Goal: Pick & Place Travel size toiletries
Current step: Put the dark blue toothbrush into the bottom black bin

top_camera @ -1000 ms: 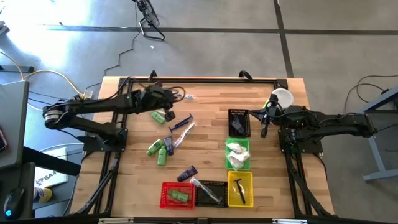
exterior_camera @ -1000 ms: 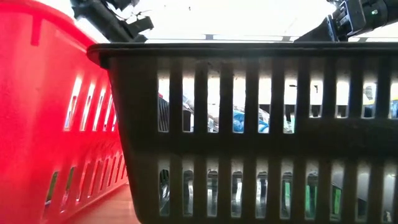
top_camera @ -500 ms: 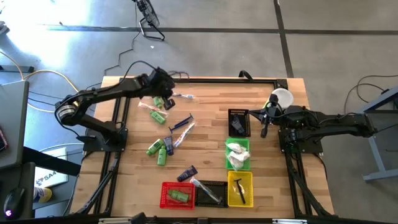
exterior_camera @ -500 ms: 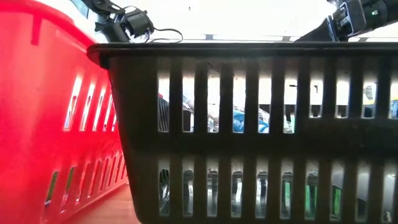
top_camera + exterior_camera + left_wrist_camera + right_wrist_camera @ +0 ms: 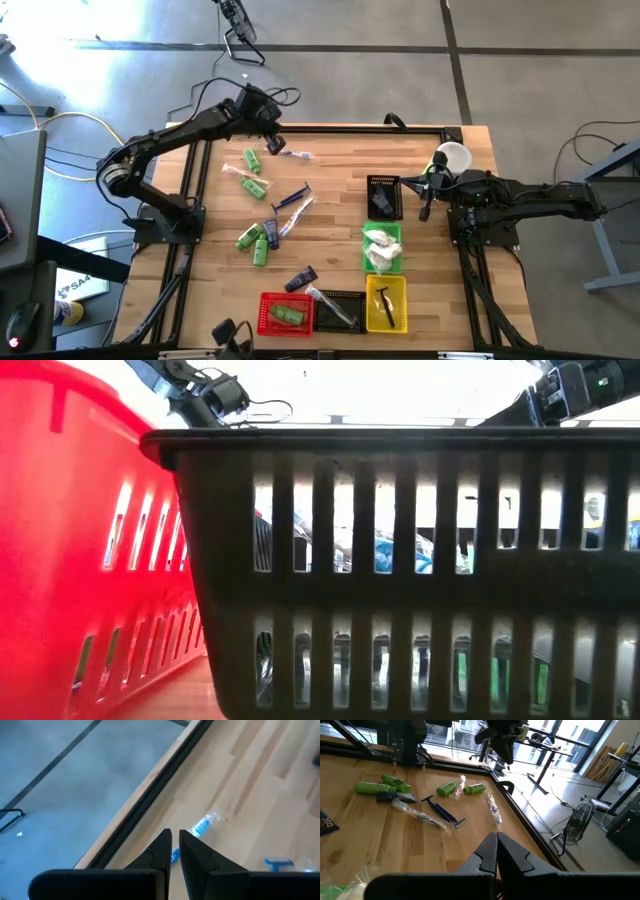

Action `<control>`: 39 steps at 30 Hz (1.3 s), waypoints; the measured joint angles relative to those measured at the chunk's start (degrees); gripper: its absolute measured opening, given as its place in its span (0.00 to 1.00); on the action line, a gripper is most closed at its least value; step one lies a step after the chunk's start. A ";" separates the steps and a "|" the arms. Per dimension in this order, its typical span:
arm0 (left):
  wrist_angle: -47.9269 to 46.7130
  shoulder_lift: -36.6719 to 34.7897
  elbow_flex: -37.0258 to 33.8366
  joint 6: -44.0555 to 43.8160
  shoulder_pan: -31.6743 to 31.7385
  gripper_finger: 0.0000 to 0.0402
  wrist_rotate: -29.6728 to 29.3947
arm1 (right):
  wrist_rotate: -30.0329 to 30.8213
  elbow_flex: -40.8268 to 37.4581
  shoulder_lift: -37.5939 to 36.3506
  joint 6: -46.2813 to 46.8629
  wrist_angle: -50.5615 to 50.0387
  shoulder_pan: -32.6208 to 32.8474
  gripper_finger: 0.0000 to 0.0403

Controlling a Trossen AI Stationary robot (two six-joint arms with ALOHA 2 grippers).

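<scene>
Three baskets, red, black and yellow, line the tabletop's near edge. Beyond the red basket: navy tube, green bottles, wrapped toothbrush. Right gripper, fingers closed, empty, beside the white cup. Left gripper, fingers nearly closed, empty, above the toothbrush at the far edge.

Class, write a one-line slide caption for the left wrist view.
Nearly closed left gripper hovers over a clear-wrapped toothbrush near the wooden table's edge.
</scene>
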 joint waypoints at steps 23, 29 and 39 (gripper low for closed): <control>-5.38 10.89 7.22 7.96 1.83 0.24 0.17 | -0.23 0.00 0.00 -0.24 0.00 0.02 0.00; -12.16 10.89 7.22 9.70 1.81 0.46 -0.29 | -0.24 0.00 0.00 -0.24 0.00 0.02 0.00; -17.62 10.82 6.70 12.04 1.81 0.61 1.64 | -0.22 0.00 0.01 -0.39 0.02 0.02 0.00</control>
